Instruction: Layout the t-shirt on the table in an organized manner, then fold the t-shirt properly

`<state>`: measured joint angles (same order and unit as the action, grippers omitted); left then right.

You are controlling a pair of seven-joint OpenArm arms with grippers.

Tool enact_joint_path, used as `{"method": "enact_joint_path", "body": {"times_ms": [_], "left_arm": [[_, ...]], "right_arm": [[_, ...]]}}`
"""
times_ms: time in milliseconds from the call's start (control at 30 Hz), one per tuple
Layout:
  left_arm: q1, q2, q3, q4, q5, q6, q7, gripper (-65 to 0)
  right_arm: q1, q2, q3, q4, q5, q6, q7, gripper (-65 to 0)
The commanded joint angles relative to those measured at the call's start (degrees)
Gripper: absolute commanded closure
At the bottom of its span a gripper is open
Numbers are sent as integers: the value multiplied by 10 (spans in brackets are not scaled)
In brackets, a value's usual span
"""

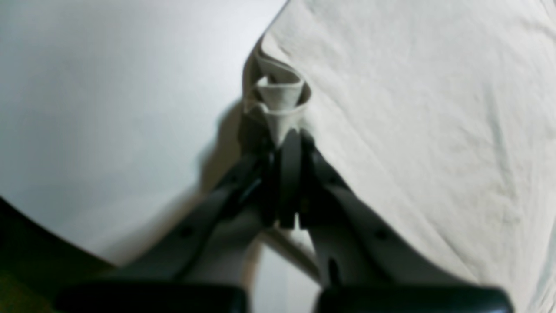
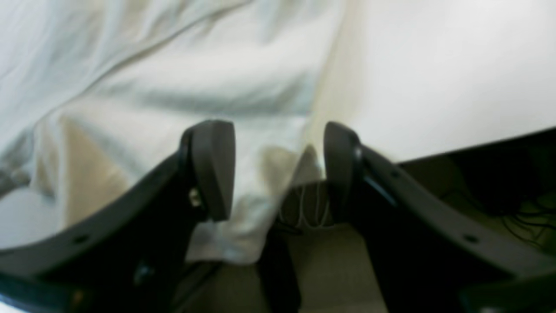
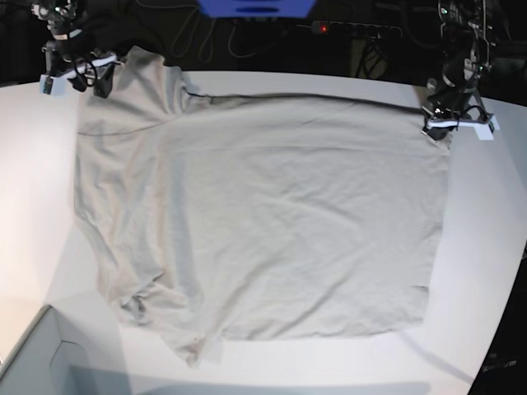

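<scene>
Plain grey-beige cotton t-shirt (image 3: 263, 214) is spread flat mid-frame on the smooth white tabletop (image 3: 486, 247). Left end effector (image 1: 289, 134) is clamped on a bunched corner; right end effector (image 2: 278, 169) is spread, nothing held. Risk: a one-sided pull skews the layout.

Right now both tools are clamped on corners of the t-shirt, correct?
Not both. The left tool is shut on a bunched corner of the t-shirt, but the right wrist view shows the right tool open, its jaws apart with cloth lying between them.
</scene>
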<state>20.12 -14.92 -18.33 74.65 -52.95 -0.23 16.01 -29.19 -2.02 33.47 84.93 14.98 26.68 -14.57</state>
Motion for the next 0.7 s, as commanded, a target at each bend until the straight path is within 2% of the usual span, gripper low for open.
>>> {"method": "enact_joint_path", "body": {"times_ms": [0, 333, 567, 667], "left_arm": [[1, -7, -4, 8, -2, -6, -8, 0], [1, -7, -4, 6, -2, -7, -8, 0], [1, -7, -4, 1, -2, -7, -8, 0], [1, -7, -4, 1, -2, -7, -8, 0]], "right_arm": [[1, 4, 7, 3, 4, -3, 11, -332], [-1, 9, -21, -4, 4, -3, 10, -321], [0, 11, -37, -5, 4, -2, 10, -176], [-3, 11, -37, -5, 4, -2, 10, -69]]}}
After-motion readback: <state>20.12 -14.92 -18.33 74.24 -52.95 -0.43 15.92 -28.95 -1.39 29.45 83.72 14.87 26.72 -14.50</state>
